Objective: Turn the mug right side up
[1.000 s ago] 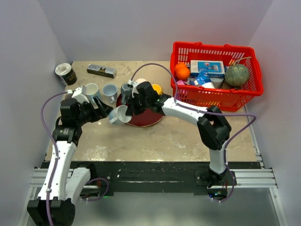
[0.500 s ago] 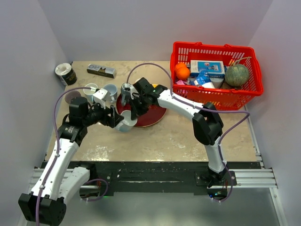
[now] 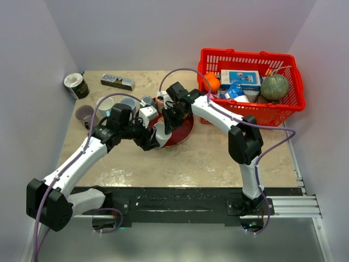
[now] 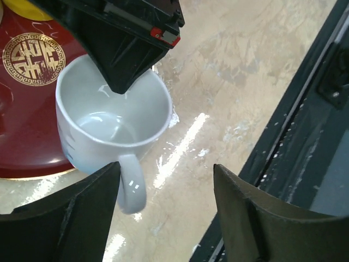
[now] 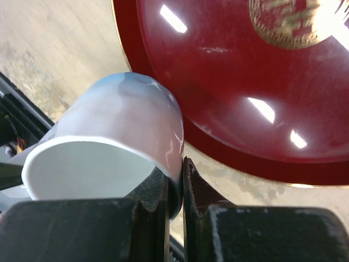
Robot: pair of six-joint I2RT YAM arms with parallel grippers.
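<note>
White mug (image 4: pixel 109 123) now mouth-up at the red plate's (image 4: pixel 27 136) near-left rim.
My left gripper (image 4: pixel 164 172) has moved in, fingers spread beside the handle (image 4: pixel 132 191); beyond, my right gripper (image 5: pixel 175 177) stays clenched on the mug's rim: a handover to the left comes next, I judge.

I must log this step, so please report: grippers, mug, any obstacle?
Right gripper shut on mug rim. Left gripper open beside the handle. Mug mouth up at red plate edge. No obstacle seen.
</note>
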